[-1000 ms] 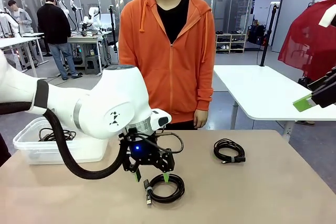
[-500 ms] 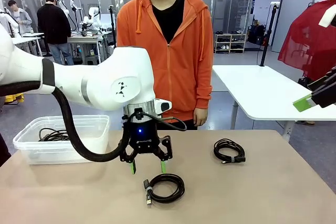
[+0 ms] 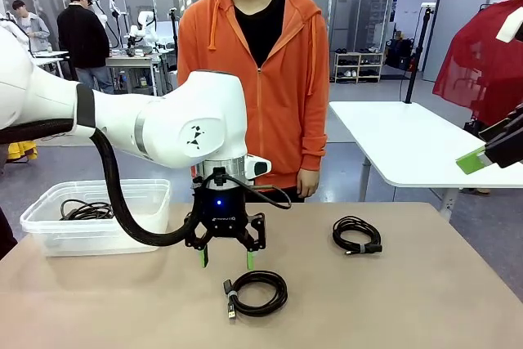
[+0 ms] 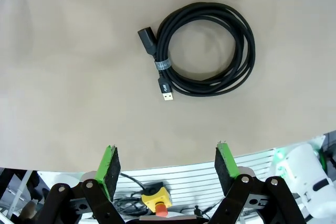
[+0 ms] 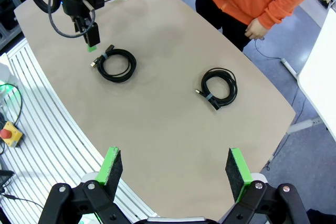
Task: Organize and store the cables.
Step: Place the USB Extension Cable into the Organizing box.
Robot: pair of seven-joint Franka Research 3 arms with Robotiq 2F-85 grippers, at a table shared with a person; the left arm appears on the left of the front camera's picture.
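One cable, a black coil (image 3: 280, 292) with a USB plug, lies on the tan table near the front edge. My left gripper (image 3: 225, 261) hangs open well above and to the near left of it, fingers pointing down, holding nothing. In the left wrist view the same coil (image 4: 163, 66) lies ahead of the open gripper (image 4: 168, 163). A second cable coil (image 3: 353, 242) rests to the right of the middle. Another cable (image 3: 86, 212) lies inside the clear bin. My right gripper (image 5: 176, 169) is open and high over the table, looking down on both coils (image 5: 116, 78) (image 5: 232, 88).
A clear plastic bin (image 3: 49, 234) stands at the table's left end. A person in an orange hoodie (image 3: 261, 87) stands at the far side, arms down. A white table (image 3: 409, 145) stands behind on the right.
My left gripper has risen from right over the near coil and shifted slightly left, still open. The coil stays on the table.
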